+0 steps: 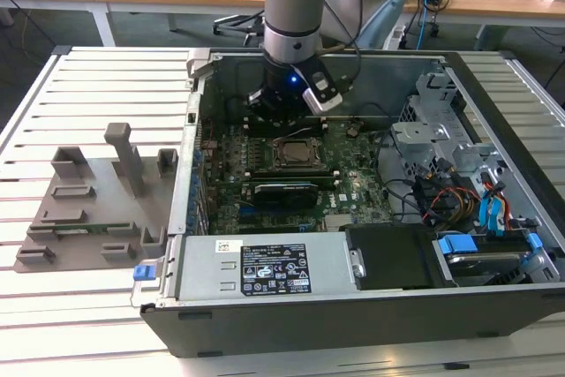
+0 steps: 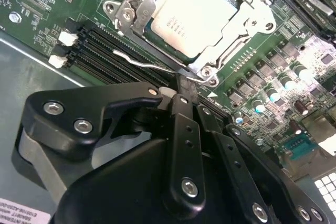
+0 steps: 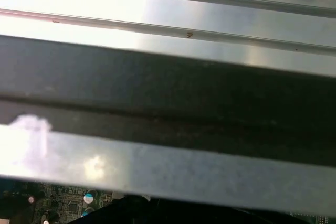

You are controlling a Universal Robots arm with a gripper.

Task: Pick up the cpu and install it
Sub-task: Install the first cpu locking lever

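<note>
The second wrist view gives us the clearest evidence: the cpu [image 2: 193, 18] lies flat inside the socket frame [image 2: 137, 4] on the motherboard [image 2: 52, 3], its pale top plate level and square to the opening. We judge the placing step done. The frame's retaining wire lever [image 2: 152, 64] runs along the edge of the frame nearest the gripper and appears unlatched, though we cannot confirm this; we would count any clamping as outstanding. The gripper [image 2: 181, 95] hangs just beside that corner of the frame, its fingers drawn together and carrying nothing, their tips narrowing to a point near the corner screw. Whether the tips touch the lever we cannot tell. In the exterior view the gripper [image 1: 284, 110] sits low inside the open computer case [image 1: 335, 324], just behind the socket frame, where the cpu [image 1: 295, 153] is visible. The grey tray [image 1: 88, 209] lies on the slatted table [image 1: 53, 94], well apart from the frame, outside the case.
</note>
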